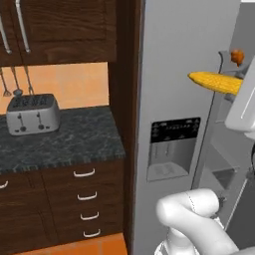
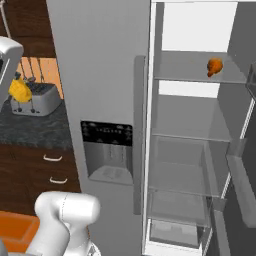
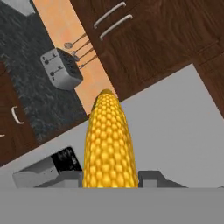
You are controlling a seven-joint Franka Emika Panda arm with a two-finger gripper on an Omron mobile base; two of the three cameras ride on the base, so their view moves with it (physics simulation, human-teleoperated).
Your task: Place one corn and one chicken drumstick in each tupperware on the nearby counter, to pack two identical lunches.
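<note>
Your jaws [image 3: 110,186] are clamped on the plain yellow corn cob [image 1: 215,82], carried high in front of the grey fridge door [image 1: 184,74], its tip pointing toward the cabinets. One chicken drumstick [image 2: 214,66] lies on an upper shelf [image 2: 195,75] of the open fridge. The speckled surface [image 1: 74,139] to the left carries a silver toaster [image 1: 33,114], well apart from the cob.
</note>
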